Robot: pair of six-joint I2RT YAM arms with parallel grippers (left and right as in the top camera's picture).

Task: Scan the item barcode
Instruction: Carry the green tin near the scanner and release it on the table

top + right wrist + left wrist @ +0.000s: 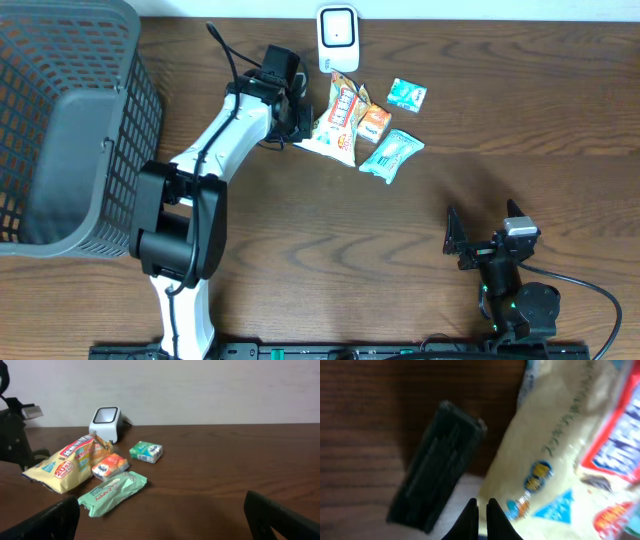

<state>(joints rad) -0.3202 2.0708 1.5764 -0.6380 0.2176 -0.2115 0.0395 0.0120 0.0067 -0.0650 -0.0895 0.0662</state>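
white left arm (215, 140) with black joints, black cable, black right arm (510, 285)

- The basket (70, 120) is sitting at the desk's (450, 110) left edge.
- The scanner (338, 38) is standing at the far edge.
- The snack bag (338, 118) is lying just before it, with three small packets to the right.

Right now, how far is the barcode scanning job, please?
Early stage. Done: the left tool has reached the yellow snack bag and shut at its edge. In hand: lifting has not begun; the bag lies on the table. Left: carry it to the white scanner. The right tool waits open.
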